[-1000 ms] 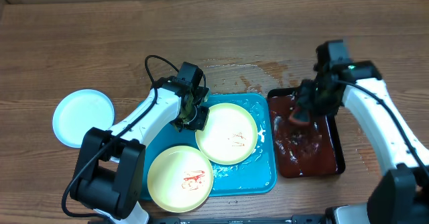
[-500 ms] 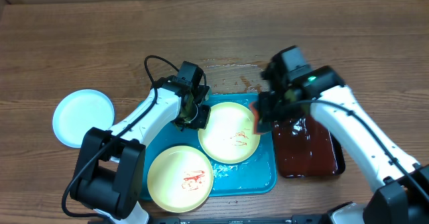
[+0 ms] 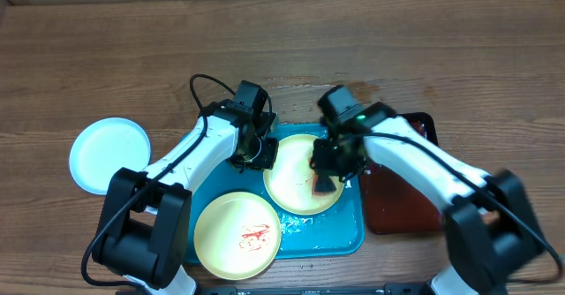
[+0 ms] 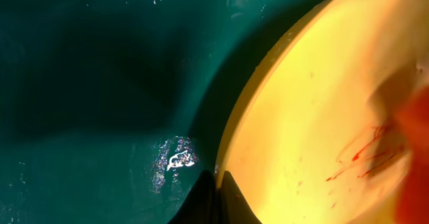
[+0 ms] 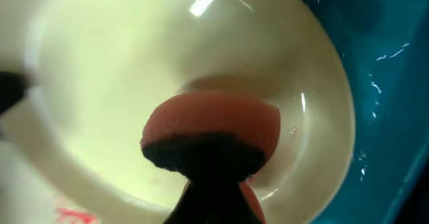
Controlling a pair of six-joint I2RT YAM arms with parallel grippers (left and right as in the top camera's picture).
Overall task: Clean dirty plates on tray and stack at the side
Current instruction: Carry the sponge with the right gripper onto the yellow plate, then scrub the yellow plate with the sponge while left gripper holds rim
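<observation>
Two tight grips — left tool on plate rim, right tool on sponge — over wet tray, wooden table.

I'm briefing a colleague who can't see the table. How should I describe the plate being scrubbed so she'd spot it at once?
Find the turquoise tray mid-table, carrying two pale yellow plates. The scrubbed plate is the one nearer the tray's far right corner. Unlike its untouched neighbour, the left claw pinches its rim and the right claw holds a red sponge over it.
</observation>
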